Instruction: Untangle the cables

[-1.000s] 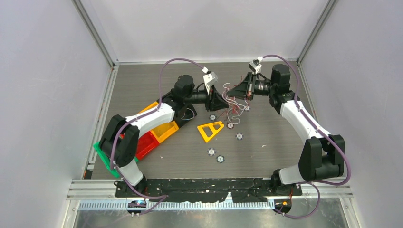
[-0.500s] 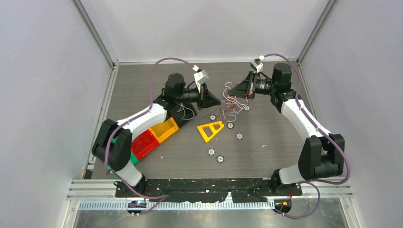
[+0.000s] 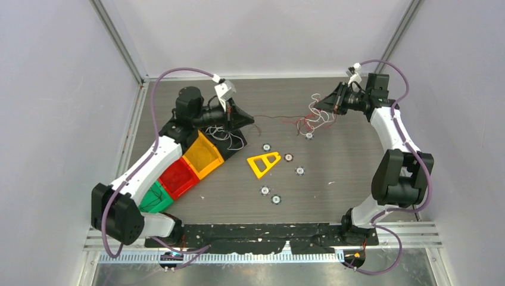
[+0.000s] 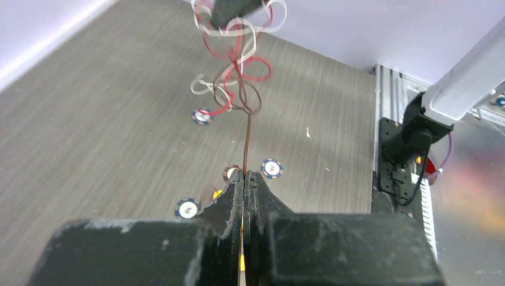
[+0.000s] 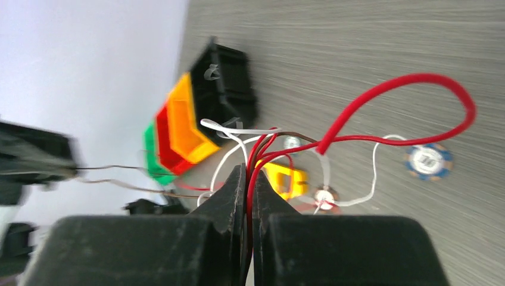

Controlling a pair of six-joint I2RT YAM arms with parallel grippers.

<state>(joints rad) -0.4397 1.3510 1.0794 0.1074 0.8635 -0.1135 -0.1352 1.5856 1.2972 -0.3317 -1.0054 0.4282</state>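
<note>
1. Left gripper [image 4: 244, 176]: jaws pressed together on a single brown strand [image 4: 247, 137]. The strand runs straight from the tips up the frame into the tangle.
2. Right gripper [image 5: 246, 171]: jaws closed on a bunch of red and dark wires. You cannot count them where they enter the tips.
3. Cables [image 3: 314, 118]: a loose knot of red and white loops hanging just beside the right gripper, upper right of centre in the overhead view. The strand leading left to the left gripper [image 3: 247, 119] is barely traceable there.
4. Left wrist view: the right gripper is cut off by the top edge. Only a dark tip shows among the loops.
5. Right wrist view: the left edge is blurred and the dark shape there cannot be made out.
6. Black bin [image 3: 231, 138]: largely hidden under the left arm. The orange bin [image 3: 202, 156], red bin [image 3: 181, 177] and green bin [image 3: 156, 196] run in a row toward the lower left.
7. Yellow triangle [image 3: 264, 162] and small round chips [image 3: 300, 171]: lying on the table [image 3: 345, 190], centre of frame.
</note>
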